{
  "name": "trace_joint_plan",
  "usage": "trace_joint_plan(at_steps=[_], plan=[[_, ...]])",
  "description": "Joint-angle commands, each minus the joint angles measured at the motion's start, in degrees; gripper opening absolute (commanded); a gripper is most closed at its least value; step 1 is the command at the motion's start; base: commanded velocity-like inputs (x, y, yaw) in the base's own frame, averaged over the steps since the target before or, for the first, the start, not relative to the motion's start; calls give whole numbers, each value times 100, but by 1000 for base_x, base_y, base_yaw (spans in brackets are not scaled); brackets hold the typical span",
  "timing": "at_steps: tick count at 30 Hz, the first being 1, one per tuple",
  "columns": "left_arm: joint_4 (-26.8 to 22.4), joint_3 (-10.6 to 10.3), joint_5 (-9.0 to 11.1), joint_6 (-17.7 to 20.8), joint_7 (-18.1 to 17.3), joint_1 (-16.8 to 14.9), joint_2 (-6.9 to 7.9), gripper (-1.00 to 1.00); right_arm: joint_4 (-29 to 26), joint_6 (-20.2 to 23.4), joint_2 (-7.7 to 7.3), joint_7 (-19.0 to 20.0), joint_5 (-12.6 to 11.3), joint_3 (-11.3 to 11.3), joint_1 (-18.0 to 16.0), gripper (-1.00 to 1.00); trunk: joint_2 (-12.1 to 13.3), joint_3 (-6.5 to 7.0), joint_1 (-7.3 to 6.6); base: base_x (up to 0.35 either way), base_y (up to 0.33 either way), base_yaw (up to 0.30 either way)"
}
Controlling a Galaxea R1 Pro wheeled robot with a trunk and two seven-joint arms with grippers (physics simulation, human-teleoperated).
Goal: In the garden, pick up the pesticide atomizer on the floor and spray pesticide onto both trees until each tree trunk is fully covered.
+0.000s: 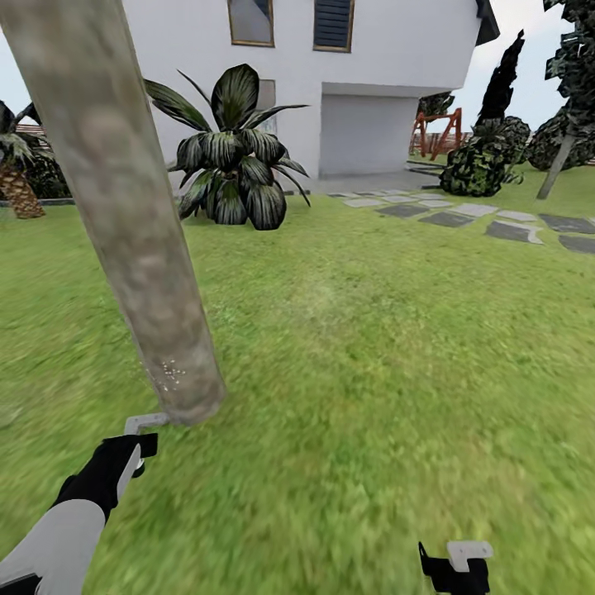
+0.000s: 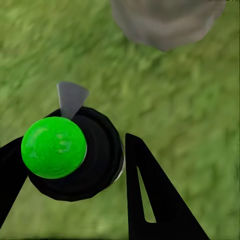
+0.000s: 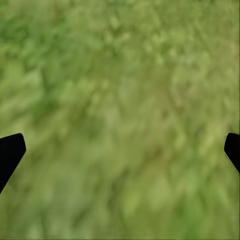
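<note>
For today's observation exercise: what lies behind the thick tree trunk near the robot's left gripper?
Behind the tree trunk lie lawn, a broad-leaved dark plant and the white house. The ground directly behind the trunk's base is covered.

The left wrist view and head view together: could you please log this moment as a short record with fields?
held item: black round atomizer with glossy green cap and grey nozzle
left gripper: shut on the atomizer
right gripper: open over lawn
nearest tree: thick mottled grey-tan trunk, leaning
trunk base: small pale specks
</note>
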Motion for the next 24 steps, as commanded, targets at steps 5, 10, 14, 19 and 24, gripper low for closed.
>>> trace_joint_plan(at_steps=[5, 10, 14, 19, 24], plan=[[-8, 18, -60, 21, -7, -5, -10, -100, 7, -21, 0, -16, 60, -36, -4, 100, -2, -5, 1, 200, -226, 277], [-8, 18, -60, 5, 2, -5, -10, -100, 7, -21, 0, -16, 60, -36, -4, 100, -2, -5, 1, 199, -210, 277], [-8, 18, -60, -4, 3, -5, -10, -100, 7, -21, 0, -16, 60, -36, -4, 100, -2, -5, 1, 21, -200, 277], [-8, 18, -50, -6, -4, -5, -11, -100, 7, -21, 0, -16, 60, -36, -4, 100, -2, -5, 1, -153, -143, 263], [-88, -6, -43, -35, -65, -34, -23, -100, 7, -21, 0, -16, 60, -37, -4, 100, -2, -5, 1, -17, -8, 41]])
